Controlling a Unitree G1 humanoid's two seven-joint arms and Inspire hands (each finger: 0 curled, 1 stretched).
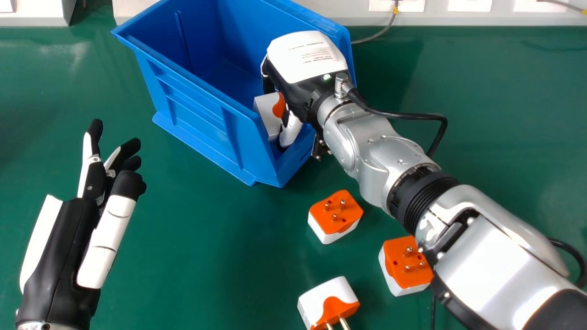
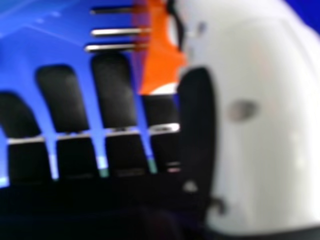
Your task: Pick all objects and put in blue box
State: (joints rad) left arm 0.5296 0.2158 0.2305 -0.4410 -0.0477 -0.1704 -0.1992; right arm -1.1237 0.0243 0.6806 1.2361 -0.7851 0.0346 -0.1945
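While the right hand (image 1: 305, 68) is down at the right part of the blue box (image 1: 202, 114), its thumb and fingers close narrowly around a white-and-orange plug adapter (image 1: 267, 110). That adapter is inside the box, near its near right end, and in the right hand view its metal pins point away from the thumb (image 2: 270, 125), above the blue plastic.

Three more adapters lie on the green table (image 1: 206, 256), outside the box. The far one (image 1: 335, 217) is just to the near right of the box's near right corner, orange face and pins up. The right one (image 1: 403, 266) also has its pins up and sits beside the silver forearm (image 1: 500, 270), which partly covers it from view. The near one (image 1: 328, 302) lies on its side, pins toward the near edge.

Well apart from these, at the left, the left hand (image 1: 59, 256) is wide and empty, fingertips toward the far side.
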